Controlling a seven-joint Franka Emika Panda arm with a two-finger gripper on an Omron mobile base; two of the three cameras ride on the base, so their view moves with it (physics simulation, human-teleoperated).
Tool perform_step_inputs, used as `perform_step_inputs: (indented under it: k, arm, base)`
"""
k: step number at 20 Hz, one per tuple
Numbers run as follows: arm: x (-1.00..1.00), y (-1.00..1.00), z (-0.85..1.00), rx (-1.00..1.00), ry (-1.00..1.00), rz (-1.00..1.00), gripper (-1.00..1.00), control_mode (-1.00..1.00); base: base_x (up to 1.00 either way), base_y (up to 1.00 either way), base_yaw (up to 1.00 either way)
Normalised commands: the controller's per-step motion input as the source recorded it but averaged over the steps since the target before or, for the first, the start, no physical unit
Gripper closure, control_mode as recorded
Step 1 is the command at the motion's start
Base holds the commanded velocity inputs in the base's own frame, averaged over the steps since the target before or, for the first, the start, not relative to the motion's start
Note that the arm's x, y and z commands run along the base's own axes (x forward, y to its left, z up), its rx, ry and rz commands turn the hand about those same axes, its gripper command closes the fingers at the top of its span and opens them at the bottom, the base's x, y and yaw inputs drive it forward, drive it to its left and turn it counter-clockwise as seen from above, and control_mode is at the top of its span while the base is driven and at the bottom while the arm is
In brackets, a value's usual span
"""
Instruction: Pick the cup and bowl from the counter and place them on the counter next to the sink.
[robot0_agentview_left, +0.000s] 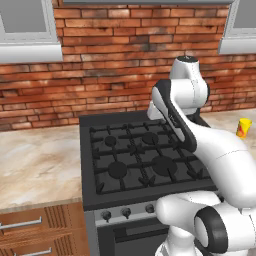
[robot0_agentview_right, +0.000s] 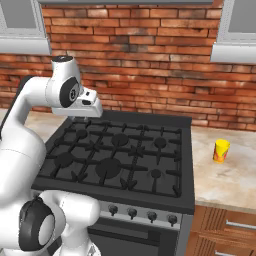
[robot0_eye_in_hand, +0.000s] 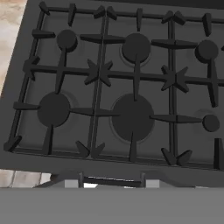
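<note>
- Over the stove (robot0_agentview_right: 117, 155) I am hovering the arm, and the hand camera is looking straight down on the burner grates.
- Right of the stove, the cup (robot0_agentview_right: 221, 150) is standing upright on the table (robot0_agentview_right: 235, 175), well apart from my hand (robot0_agentview_right: 85, 105), untouched.
- I am judging the task as barely begun: nothing is gripped, and both cup and bowl are still waiting to be carried to the sink side.
- I am able to tell that the jaws are spread; the tips are well apart.
- I am finding the cup's inside too small to read.
</note>
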Motion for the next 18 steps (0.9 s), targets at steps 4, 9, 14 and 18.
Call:
perform_step_inputs:
  k: [4,9,14,18]
  arm:
    - [0.0,-0.11,-0.01,0.0,0.0,0.02,-1.0,-1.0]
    - [0.0,-0.48,0.0,0.0,0.0,0.04,-1.0,-1.0]
    - [0.0,-0.56,0.0,0.0,0.0,0.0,-1.0,-1.0]
    - [0.0,-0.72,0.0,0.0,0.0,0.0,-1.0,-1.0]
  base:
    - [0.0,0.0,0.0]
    - [0.0,0.0,0.0]
    - [0.0,0.0,0.0]
    - [0.0,0.0,0.0]
